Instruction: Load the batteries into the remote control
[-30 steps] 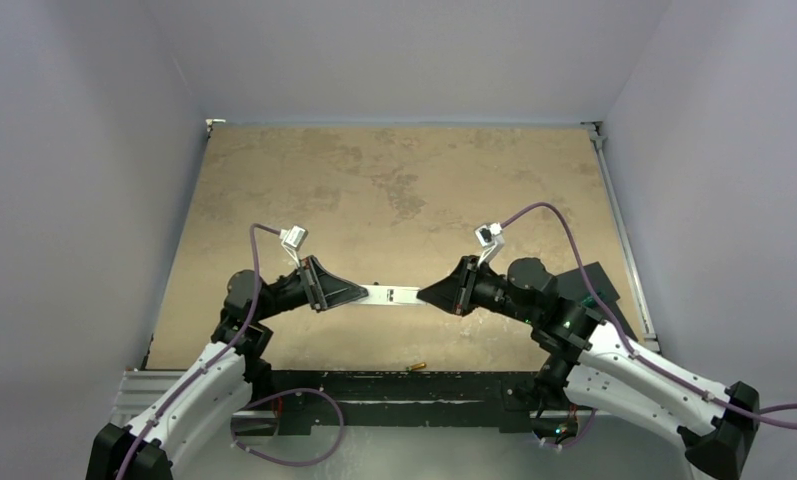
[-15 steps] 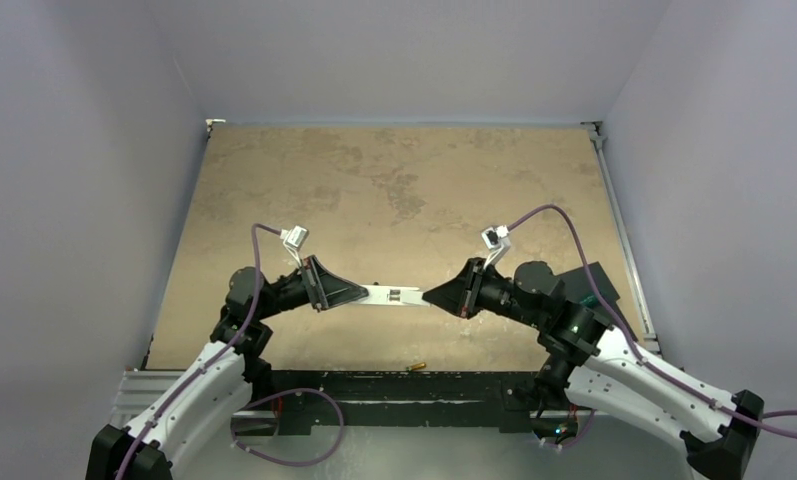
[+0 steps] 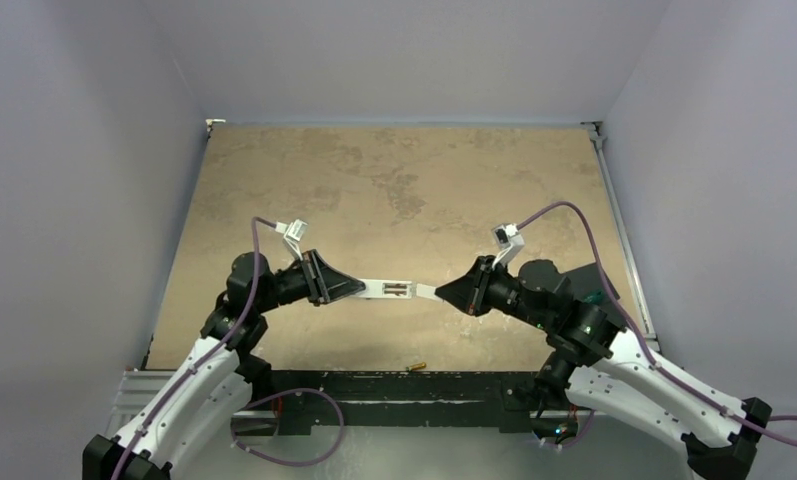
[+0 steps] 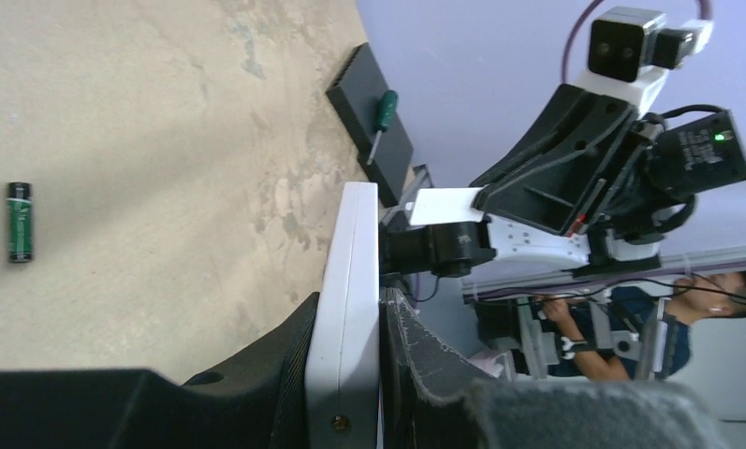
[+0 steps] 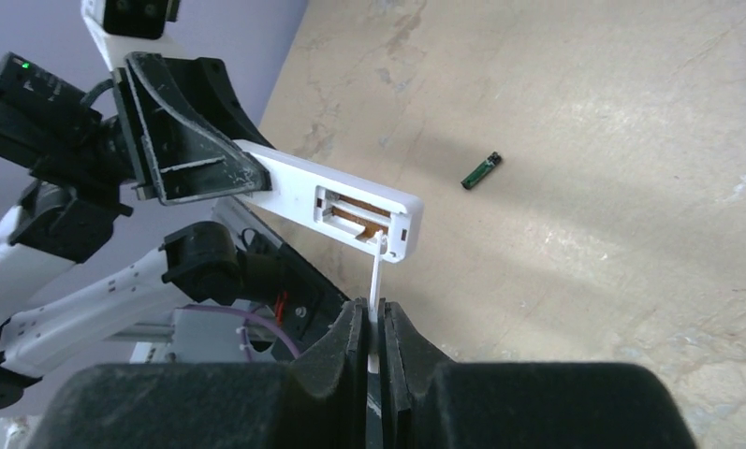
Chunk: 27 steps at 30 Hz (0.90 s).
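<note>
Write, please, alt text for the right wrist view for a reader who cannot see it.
The right gripper pinches a thin white plate edge-on, its tip reaching the end of the remote control, which the left gripper holds up with the battery recess open. One dark battery lies alone on the table beyond.

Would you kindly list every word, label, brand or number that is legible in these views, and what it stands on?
None can be read.
The battery: any print on its green-and-black wrapper is too small and blurred to read.
The remote control and the white cover: plain white, no print visible.
</note>
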Tool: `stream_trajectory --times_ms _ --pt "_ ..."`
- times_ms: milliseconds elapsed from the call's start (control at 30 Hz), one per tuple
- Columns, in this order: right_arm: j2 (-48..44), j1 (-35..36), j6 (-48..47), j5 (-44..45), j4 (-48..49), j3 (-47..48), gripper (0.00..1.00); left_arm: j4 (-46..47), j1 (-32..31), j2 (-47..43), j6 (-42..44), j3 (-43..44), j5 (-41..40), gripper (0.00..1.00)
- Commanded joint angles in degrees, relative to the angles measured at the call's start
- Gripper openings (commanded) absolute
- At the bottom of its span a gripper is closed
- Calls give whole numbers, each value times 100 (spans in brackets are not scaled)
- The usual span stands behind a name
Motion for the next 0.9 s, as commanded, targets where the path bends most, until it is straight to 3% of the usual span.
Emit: stream_trajectory --times_ms 0,467,867 --pt "112 -5 -256 430 -326 334 0 -960 9 -55 758 503 -387 0" --pt "923 -35 -409 886 -63 200 0 -1788 9 -153 1282 858 -662 0" --pt "1779 -725 -491 261 817 -45 0 -2224 9 -398 1530 1021 -678 0"
